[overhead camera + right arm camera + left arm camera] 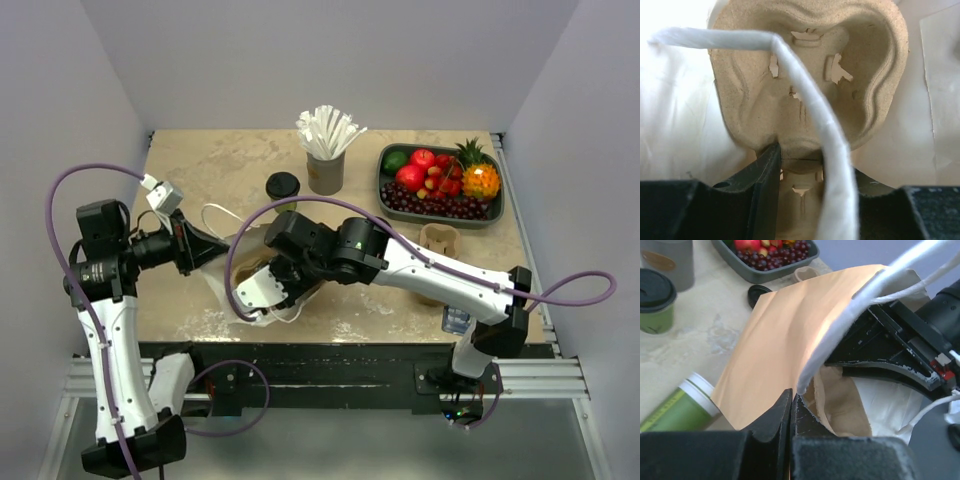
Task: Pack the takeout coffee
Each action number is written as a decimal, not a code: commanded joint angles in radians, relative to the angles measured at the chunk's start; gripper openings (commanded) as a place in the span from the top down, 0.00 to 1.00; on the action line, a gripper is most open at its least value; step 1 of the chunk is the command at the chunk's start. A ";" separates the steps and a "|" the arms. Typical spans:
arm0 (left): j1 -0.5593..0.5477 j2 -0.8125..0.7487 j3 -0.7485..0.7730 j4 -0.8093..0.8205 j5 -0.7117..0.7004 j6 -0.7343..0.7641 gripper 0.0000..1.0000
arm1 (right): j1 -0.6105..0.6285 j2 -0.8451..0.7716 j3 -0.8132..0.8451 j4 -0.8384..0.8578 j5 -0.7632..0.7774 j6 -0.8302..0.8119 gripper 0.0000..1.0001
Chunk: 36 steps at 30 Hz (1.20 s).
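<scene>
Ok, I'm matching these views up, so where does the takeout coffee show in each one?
Top external: takeout coffee stands upper centre, just left of the grey straw cup.
Left wrist: the takeout coffee at the far left edge, below the grey straw cup.
Right wrist: not in it; only the pulp cup carrier and the white bag.
Shared landmark: the grey straw cup, in both coffee views.

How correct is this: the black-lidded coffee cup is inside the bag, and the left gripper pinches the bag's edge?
Wrong on the cup: the coffee cup stands on the table beside the grey straw cup, outside the bag, as the top external view shows. The left gripper does pinch the bag's edge.
</scene>
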<state>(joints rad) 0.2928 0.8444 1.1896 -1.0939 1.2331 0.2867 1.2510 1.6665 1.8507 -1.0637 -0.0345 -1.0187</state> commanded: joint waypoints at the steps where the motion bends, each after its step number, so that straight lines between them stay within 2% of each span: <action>1: -0.094 -0.011 -0.102 0.384 0.018 -0.427 1.00 | 0.002 0.025 0.070 -0.156 0.056 0.040 1.00; 2: -0.136 -0.022 -0.119 0.537 -0.009 -0.510 1.00 | 0.001 0.030 0.080 -0.160 0.056 0.039 1.00; 3: -0.185 -0.016 -0.125 0.570 -0.038 -0.597 1.00 | -0.001 0.035 0.088 -0.168 0.050 0.037 1.00; 4: -0.249 -0.002 -0.107 0.574 -0.059 -0.597 1.00 | -0.005 0.041 0.096 -0.174 0.039 0.035 1.00; 10: -0.284 0.122 -0.013 0.470 -0.176 -0.546 1.00 | -0.036 0.085 0.154 -0.223 0.042 0.074 1.00; 12: -0.320 0.143 -0.002 0.459 -0.193 -0.546 1.00 | -0.050 0.073 0.133 -0.210 0.041 0.116 1.00; 19: -0.345 0.194 0.031 0.385 -0.263 -0.518 1.00 | -0.107 -0.013 0.004 -0.153 0.004 0.195 1.00; 23: -0.360 0.219 0.033 0.350 -0.274 -0.492 1.00 | -0.130 -0.040 -0.096 -0.140 -0.015 0.164 1.00; 26: -0.374 0.239 0.038 0.365 -0.222 -0.486 1.00 | -0.136 -0.016 -0.090 -0.157 -0.019 0.154 1.00; 32: -0.389 0.281 0.047 0.390 -0.130 -0.454 0.66 | -0.136 0.030 -0.068 -0.171 -0.013 0.126 1.00; 36: -0.389 0.300 0.045 0.436 -0.100 -0.469 0.58 | -0.143 0.052 -0.048 -0.205 -0.015 0.115 1.00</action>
<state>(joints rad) -0.0925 1.1332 1.1957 -0.7242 1.0615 -0.1722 1.1141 1.7035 1.7718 -1.2114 -0.0437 -0.8833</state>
